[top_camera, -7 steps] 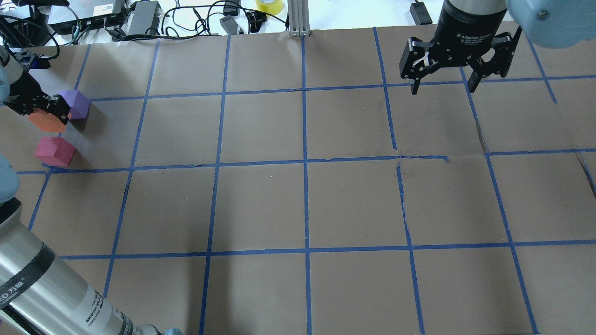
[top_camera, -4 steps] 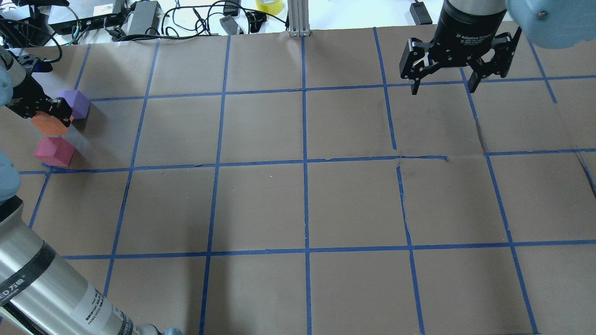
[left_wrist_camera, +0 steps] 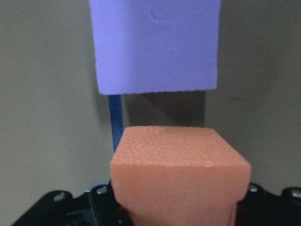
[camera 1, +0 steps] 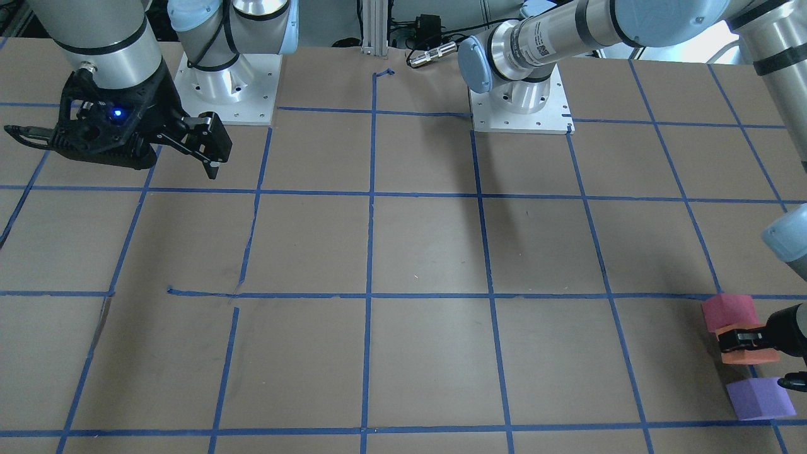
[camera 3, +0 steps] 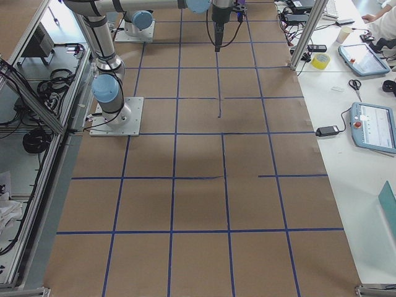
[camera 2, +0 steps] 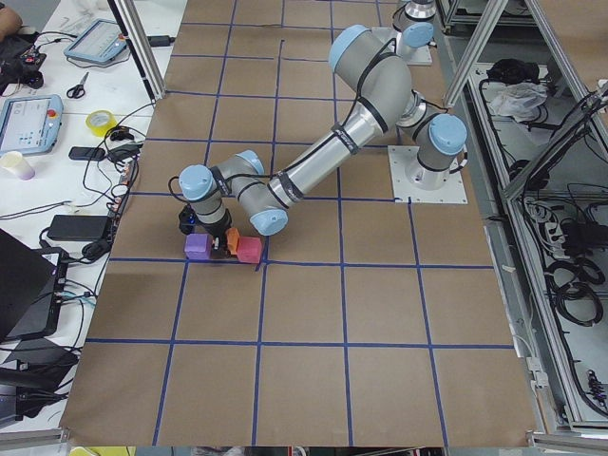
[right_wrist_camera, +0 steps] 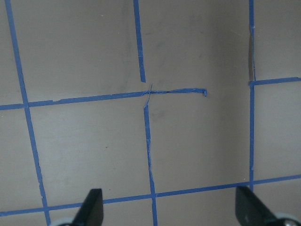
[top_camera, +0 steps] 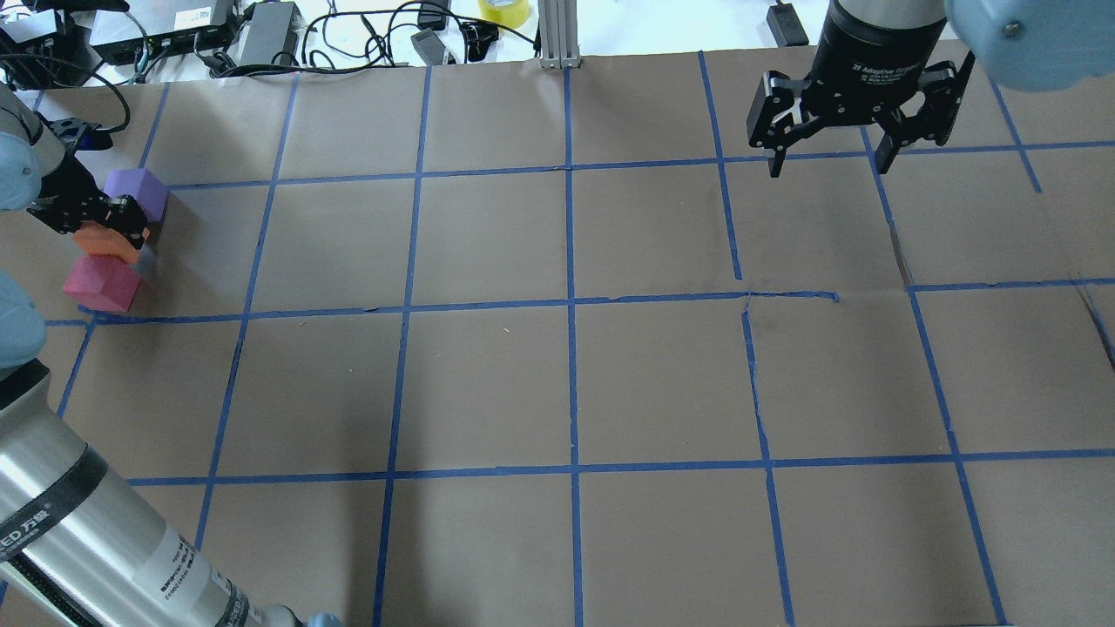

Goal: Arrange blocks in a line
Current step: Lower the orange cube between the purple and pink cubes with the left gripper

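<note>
Evidently mid-placement, left fingers (camera 1: 744, 339) clamp the orange block (camera 1: 753, 357) between purple block (camera 1: 756, 397) and pink block (camera 1: 728, 312), release likely next; right fingers (top_camera: 773, 146) gape.

The left gripper (top_camera: 115, 228) hides part of the small orange matte foam cube (top_camera: 106, 246). The wrist view's top edge crops the small purple matte foam cube (left_wrist_camera: 156, 44) beyond it.

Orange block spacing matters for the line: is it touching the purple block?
Apart. The left wrist view shows bare table and blue tape between the orange block and the purple block.
</note>
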`<state>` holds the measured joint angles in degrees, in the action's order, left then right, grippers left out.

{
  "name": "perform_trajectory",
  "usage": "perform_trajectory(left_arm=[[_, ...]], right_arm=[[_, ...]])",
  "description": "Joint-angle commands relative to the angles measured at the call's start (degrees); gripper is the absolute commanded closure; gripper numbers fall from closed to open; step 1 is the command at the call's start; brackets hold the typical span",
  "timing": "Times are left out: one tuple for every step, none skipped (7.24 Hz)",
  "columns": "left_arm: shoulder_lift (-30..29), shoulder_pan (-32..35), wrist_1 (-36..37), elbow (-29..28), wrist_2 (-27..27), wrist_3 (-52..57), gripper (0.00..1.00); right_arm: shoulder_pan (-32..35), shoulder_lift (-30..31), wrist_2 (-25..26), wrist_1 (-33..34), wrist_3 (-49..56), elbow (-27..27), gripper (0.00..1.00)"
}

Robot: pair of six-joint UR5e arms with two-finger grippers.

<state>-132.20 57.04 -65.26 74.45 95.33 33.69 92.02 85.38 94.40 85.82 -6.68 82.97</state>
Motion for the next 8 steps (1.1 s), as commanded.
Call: perform_trajectory(left_arm=[[-1.13, 0.0, 0.22, -0.1, -0.06, -0.03, 1.0], [-1.74, 0.0, 0.48, -0.19, -0.14, 0.06, 1.0], [-1.49, 0.0, 0.4, -0.36, -0.14, 0.06, 1.0], [-1.14, 0.0, 0.4, -0.36, -0.14, 0.23, 1.0], [-1.22, 0.0, 0.49, -0.54, -0.14, 0.41, 1.0], [-1.57, -0.7, 0.49, -0.54, -0.41, 1.36, 1.0], [-1.57, -1.66, 0.57, -0.45, -0.67, 1.55, 1.0], [-1.66, -2.02, 0.66, -0.71, -0.58, 2.68, 1.0]], right_arm=[[0.0, -0.12, 0.0, 0.23, 0.0, 0.0, 0.0], [0.0, -0.12, 0.09, 0.14, 0.0, 0.0, 0.0], [0.0, -0.12, 0.0, 0.23, -0.09, 0.0, 0.0], [0.0, -0.04, 0.09, 0.23, -0.09, 0.0, 0.0], [-0.09, -0.12, 0.09, 0.31, -0.01, 0.0, 0.0], [0.0, -0.21, 0.0, 0.31, -0.09, 0.0, 0.0], [0.0, -0.04, 0.0, 0.23, -0.09, 0.0, 0.0], [0.0, 0.05, 0.09, 0.23, -0.01, 0.0, 0.0]])
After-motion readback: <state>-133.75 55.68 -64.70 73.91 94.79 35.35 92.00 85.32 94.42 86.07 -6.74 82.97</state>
